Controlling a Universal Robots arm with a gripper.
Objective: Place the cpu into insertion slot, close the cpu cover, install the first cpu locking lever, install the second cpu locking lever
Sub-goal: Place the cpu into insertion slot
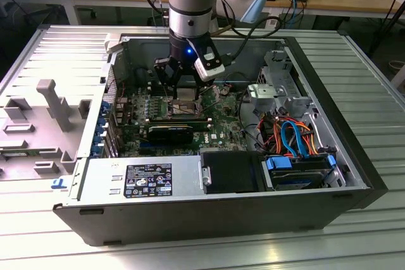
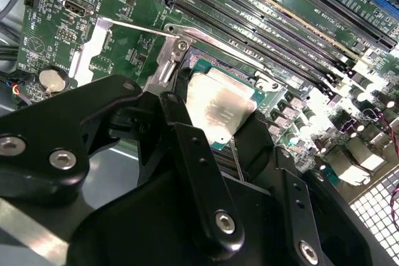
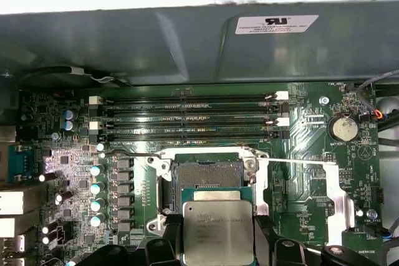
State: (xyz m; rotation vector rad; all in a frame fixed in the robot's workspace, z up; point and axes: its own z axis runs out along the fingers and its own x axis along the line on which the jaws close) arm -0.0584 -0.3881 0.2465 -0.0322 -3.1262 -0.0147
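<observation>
My gripper (image 1: 185, 90) hangs inside the open computer case over the motherboard, shut on the cpu (image 3: 218, 228), a flat square chip with a dull silver top. In both wrist views, black fingers (image 3: 171, 238) press on two opposite sides of the cpu (image 2: 218, 107). The insertion slot (image 3: 207, 175), a square socket with a dark centre and a silver rim, lies uncovered just beyond the chip. The cpu overlaps the slot's near edge and is held above it. One thin wire lever (image 3: 293, 161) stretches away from the socket, and a second lever (image 3: 134, 153) lies on the other side. The cpu cover is swung open beside the socket.
Long black memory slots (image 3: 187, 116) run just past the socket, with the grey case wall (image 3: 187, 42) behind them. A coin battery (image 3: 343, 129) sits on the board. A black card (image 1: 171, 134), the power supply (image 1: 139, 178) and a drive with coloured cables (image 1: 297, 169) fill the case's front.
</observation>
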